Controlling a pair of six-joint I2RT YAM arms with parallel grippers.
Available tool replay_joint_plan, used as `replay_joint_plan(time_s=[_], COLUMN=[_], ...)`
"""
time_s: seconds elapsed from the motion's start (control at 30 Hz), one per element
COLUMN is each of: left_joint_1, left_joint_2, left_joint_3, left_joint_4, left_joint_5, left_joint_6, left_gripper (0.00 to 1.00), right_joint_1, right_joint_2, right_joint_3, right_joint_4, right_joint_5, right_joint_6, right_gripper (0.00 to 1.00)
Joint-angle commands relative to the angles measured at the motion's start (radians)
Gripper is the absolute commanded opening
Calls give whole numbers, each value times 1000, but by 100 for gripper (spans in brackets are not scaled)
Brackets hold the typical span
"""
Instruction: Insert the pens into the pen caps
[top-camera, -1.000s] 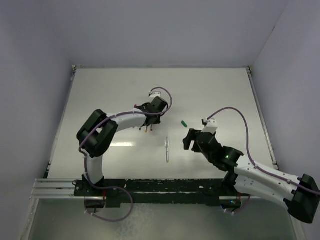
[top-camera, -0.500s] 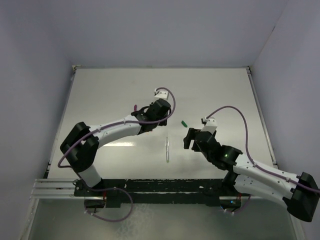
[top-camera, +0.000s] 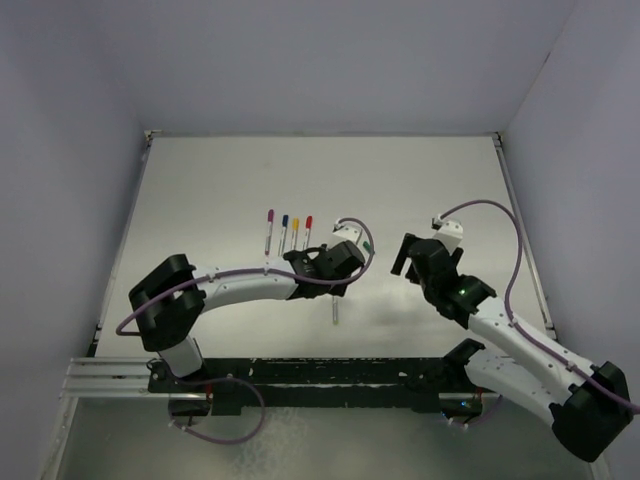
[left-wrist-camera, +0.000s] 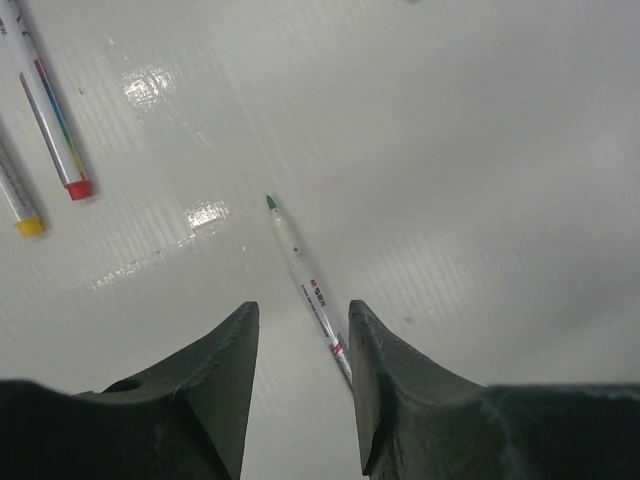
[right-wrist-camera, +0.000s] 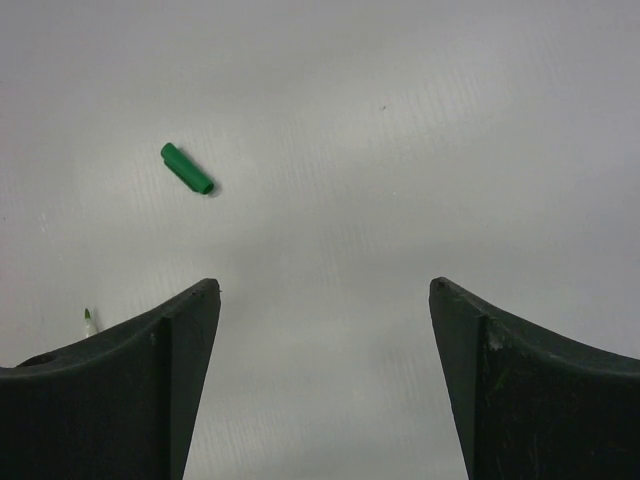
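A green-tipped uncapped pen (left-wrist-camera: 300, 262) lies flat on the white table; in the top view only its near end (top-camera: 336, 312) shows below my left gripper (top-camera: 328, 272). That left gripper (left-wrist-camera: 300, 312) hovers open over the pen's barrel, its fingers either side and not touching it. The green cap (right-wrist-camera: 187, 169) lies alone on the table, ahead and left of my open, empty right gripper (right-wrist-camera: 325, 290). From above, the green cap (top-camera: 368, 245) sits between the two grippers, with the right gripper (top-camera: 405, 255) just to its right.
Several capped pens lie in a row behind the left arm: purple (top-camera: 269, 230), blue (top-camera: 283, 231), yellow (top-camera: 295, 232), red (top-camera: 307, 231). The red-capped pen (left-wrist-camera: 50, 110) and the yellow-capped pen (left-wrist-camera: 15, 195) also show in the left wrist view. Walls enclose the table (top-camera: 450, 180).
My left arm has swung from the back middle toward the near right, over the green-tipped pen, uncovering the row of capped pens. My right gripper has moved back and slightly right.
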Motion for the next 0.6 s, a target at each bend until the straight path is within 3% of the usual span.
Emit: replay_joint_plan(time_s=[0.0,0.57], left_joint_1=[-20,-65], left_joint_2=[6,76], left_joint_3=[2,16], left_joint_4=[-28,-84], left_joint_5=[-25,3], left_joint_6=[-58,-131], left_gripper=[45,49], right_joint_1=[-35,-217], right_joint_2=[-18,91], right_joint_3=[14,6], right_joint_4=[28,137], right_joint_5=[-37,-231], right_joint_6=[-50,-83], right_gripper=[88,92])
